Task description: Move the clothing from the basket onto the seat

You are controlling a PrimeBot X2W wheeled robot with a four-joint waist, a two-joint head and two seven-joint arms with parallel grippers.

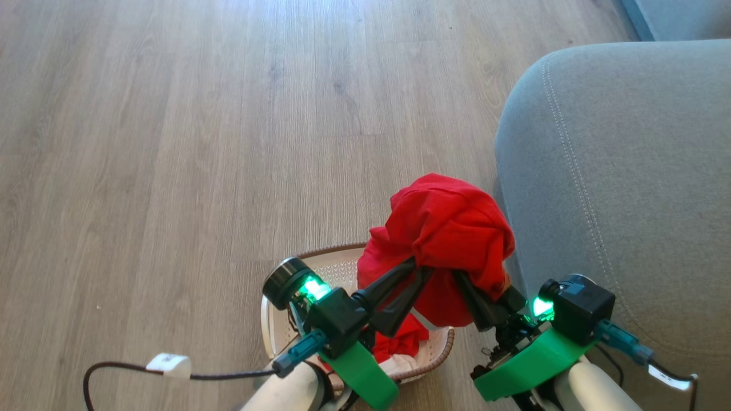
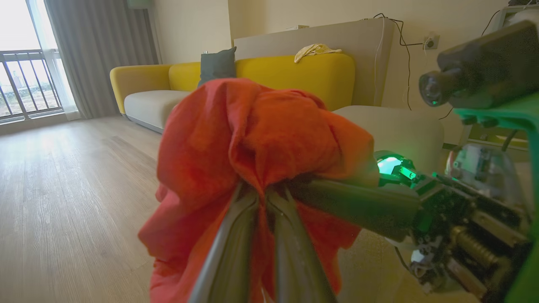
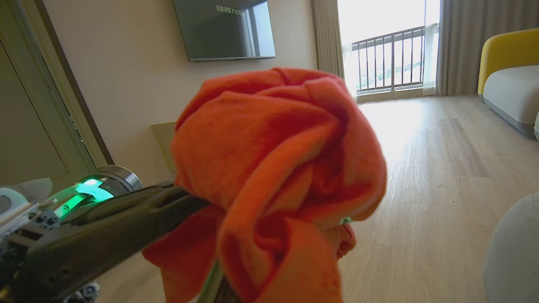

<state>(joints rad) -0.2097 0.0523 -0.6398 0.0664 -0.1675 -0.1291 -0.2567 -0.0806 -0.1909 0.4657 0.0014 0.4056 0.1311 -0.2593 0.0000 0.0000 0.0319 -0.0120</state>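
A bunched red bundle of clothing (image 1: 445,228) hangs above the cream basket (image 1: 280,325), close to the grey seat (image 1: 617,171) on its right. My left gripper (image 1: 420,267) enters the bundle from the lower left. In the left wrist view its fingers (image 2: 236,244) are pressed together with red clothing (image 2: 252,134) pinched between them. My right gripper (image 1: 460,277) reaches in from the lower right as one narrow dark wedge, its tips buried in the cloth. In the right wrist view the clothing (image 3: 273,160) hides its fingers. More red and white clothing (image 1: 405,342) lies in the basket.
Wood floor (image 1: 200,142) spreads ahead and to the left. A black cable with a white tag (image 1: 168,365) lies at the lower left. A yellow sofa (image 2: 294,75) stands across the room, and a wall television (image 3: 223,29) hangs near a bright balcony door (image 3: 387,46).
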